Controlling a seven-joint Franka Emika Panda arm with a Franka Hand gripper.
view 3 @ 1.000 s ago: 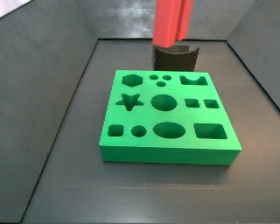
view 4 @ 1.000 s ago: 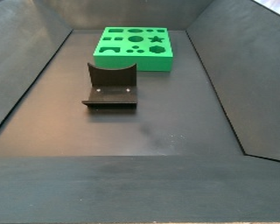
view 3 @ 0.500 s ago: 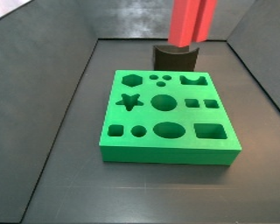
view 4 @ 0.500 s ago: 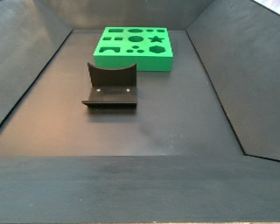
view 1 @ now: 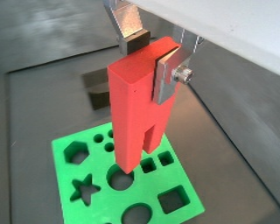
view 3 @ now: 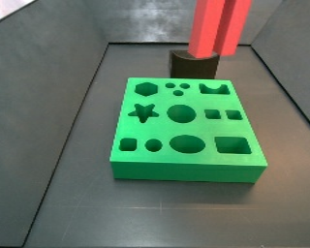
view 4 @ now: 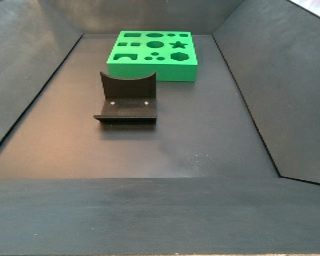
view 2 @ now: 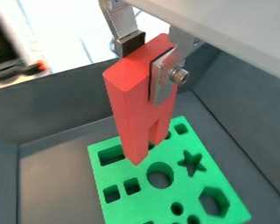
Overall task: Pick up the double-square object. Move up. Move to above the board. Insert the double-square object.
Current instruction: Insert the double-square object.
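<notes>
Probably a lab test cell: dark walled bin, fixture.

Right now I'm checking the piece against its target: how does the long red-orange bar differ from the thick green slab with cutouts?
The long red-orange bar hangs upright in the gripper, its fingers shut on it; the thick green slab lies flat on the floor. The bar is slim with an open slot between two prongs at its lower end; the slab is broad and square, pierced by star, hexagon, circle and square cutouts. Both look matte and solid-coloured.
</notes>
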